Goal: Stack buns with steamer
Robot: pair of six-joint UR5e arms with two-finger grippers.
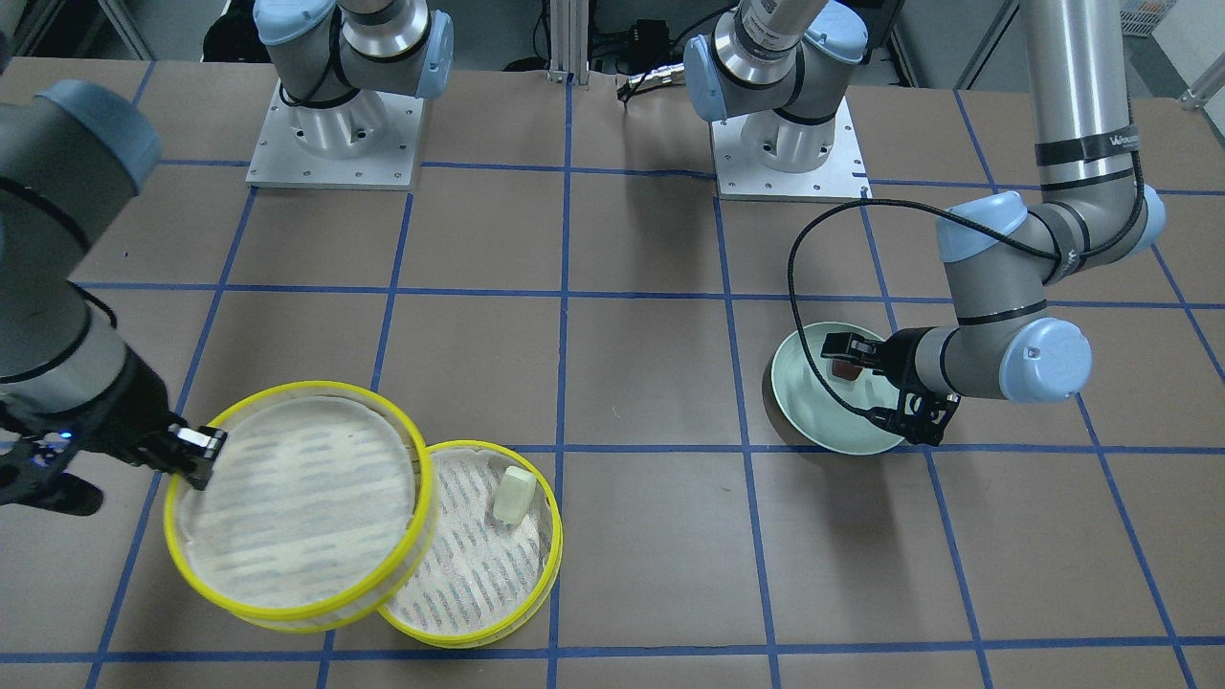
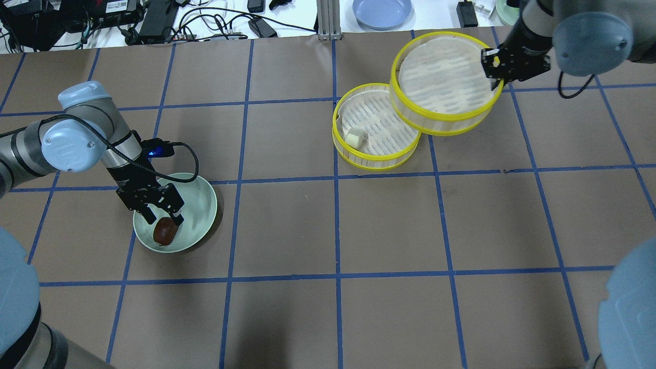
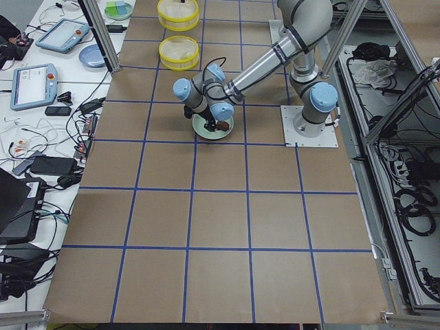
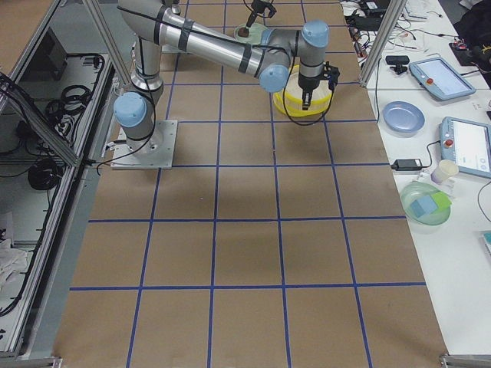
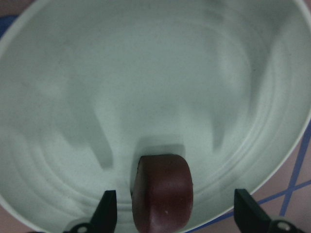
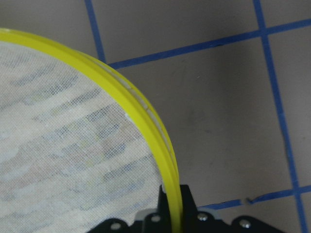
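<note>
The right claw (image 1: 201, 450) is closed on one spot of the yellow rim of the top tray (image 2: 446, 77), and that thin pinch is the main risk. The tray hangs out sideways from the grip and partly overlaps the lower tray (image 2: 376, 128), which sits on the counter (image 2: 287, 220) with the cream bun (image 2: 354, 137) lying near its edge. I cannot tell whether the two rims touch. With so little held, the tray could sag or twist in the grip. Its low edge might then catch the lower rim and shove that tray along, or come down skewed instead of nesting.

The left claw (image 2: 163, 214) is wide open and low inside the green plate (image 5: 146, 73), one finger either side of the brown bun (image 5: 163, 194) and gripping nothing. The bun lies nearer one finger than the other (the wrist view shows this best). As the claw closes, that finger would likely reach it first and could roll the rounded bun across the smooth plate, or pinch it off-centre so that it pops free.
</note>
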